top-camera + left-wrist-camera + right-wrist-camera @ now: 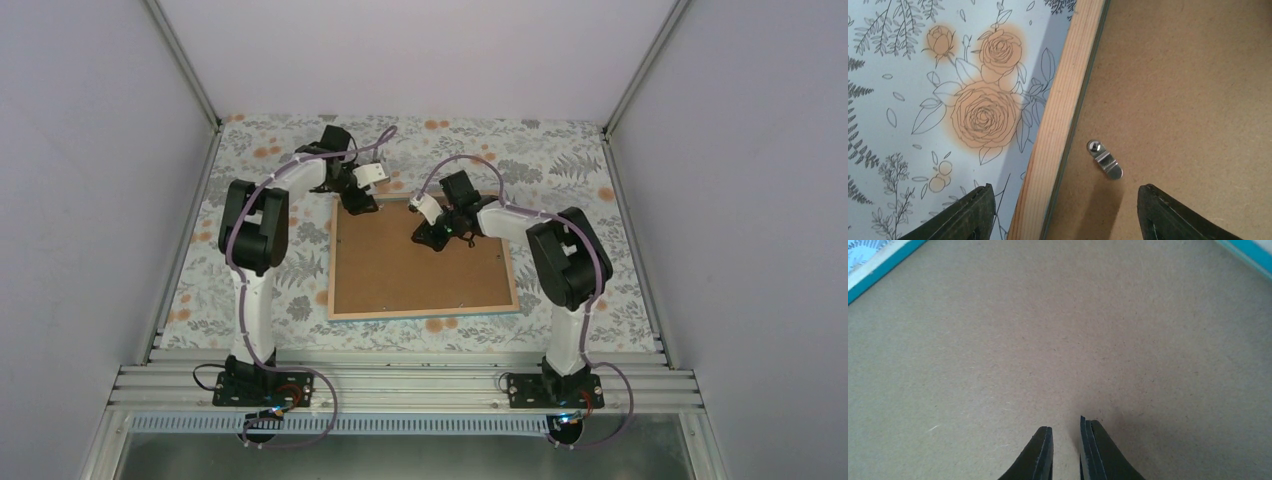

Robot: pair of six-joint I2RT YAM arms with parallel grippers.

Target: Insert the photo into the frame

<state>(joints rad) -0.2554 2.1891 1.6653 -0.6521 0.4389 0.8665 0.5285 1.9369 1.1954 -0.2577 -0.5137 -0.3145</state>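
Frame: large thin rectangular picture frame, light wood back up, turquoise face down on the floral-print tablecloth; its long axis runs left to right.
Photo: not in view. A brown fibreboard backing board fills the opening, so the photo is presumably beneath it.
Left gripper: fingers wide apart, empty, straddling the far-left wood rail.
Right gripper: fingers nearly together, empty, low over the board.
Key relation: small silver metal turn clip lies between the left fingers, just inside the rail, with its tab angled away onto the board. The left arm is nearer.

Open tablecloth around the frame; left tool and right tool over its far end.
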